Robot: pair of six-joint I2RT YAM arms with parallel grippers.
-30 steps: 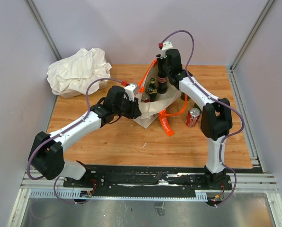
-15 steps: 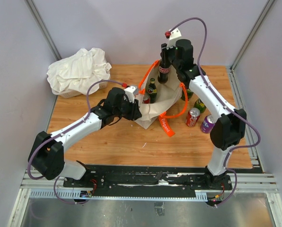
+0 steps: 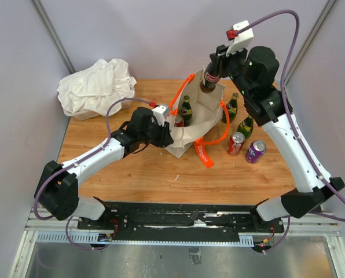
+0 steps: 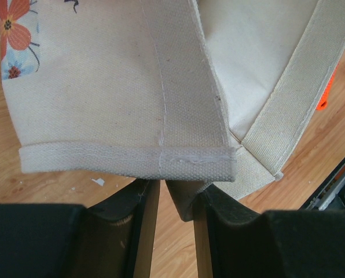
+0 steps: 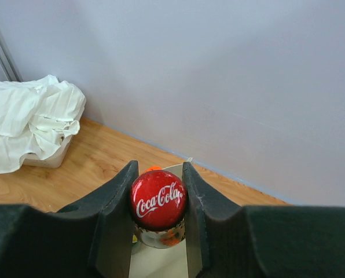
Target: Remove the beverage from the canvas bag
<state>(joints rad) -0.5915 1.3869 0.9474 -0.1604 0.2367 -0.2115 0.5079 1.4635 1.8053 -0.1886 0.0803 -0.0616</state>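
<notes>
The cream canvas bag (image 3: 187,134) with orange handles stands at the table's middle. My left gripper (image 3: 167,131) is shut on its left rim. In the left wrist view a fold of the bag's canvas (image 4: 187,200) sits between the jaws of that gripper (image 4: 172,194). My right gripper (image 3: 217,65) is shut on the neck of a dark Coca-Cola bottle (image 3: 209,80) and holds it high above the bag's back edge. Its red cap (image 5: 158,198) fills the right gripper (image 5: 158,202). A green bottle (image 3: 186,110) and a red can (image 3: 178,120) still show inside the bag.
Two green bottles (image 3: 233,106) (image 3: 245,125), a red can (image 3: 237,143) and a purple can (image 3: 254,151) stand right of the bag. A white cloth bundle (image 3: 96,87) lies at the back left, also in the right wrist view (image 5: 28,124). Walls enclose the table.
My right gripper has risen and moved right with the cola bottle, lifting it out of the bag. The left gripper has kept its hold on the bag.
</notes>
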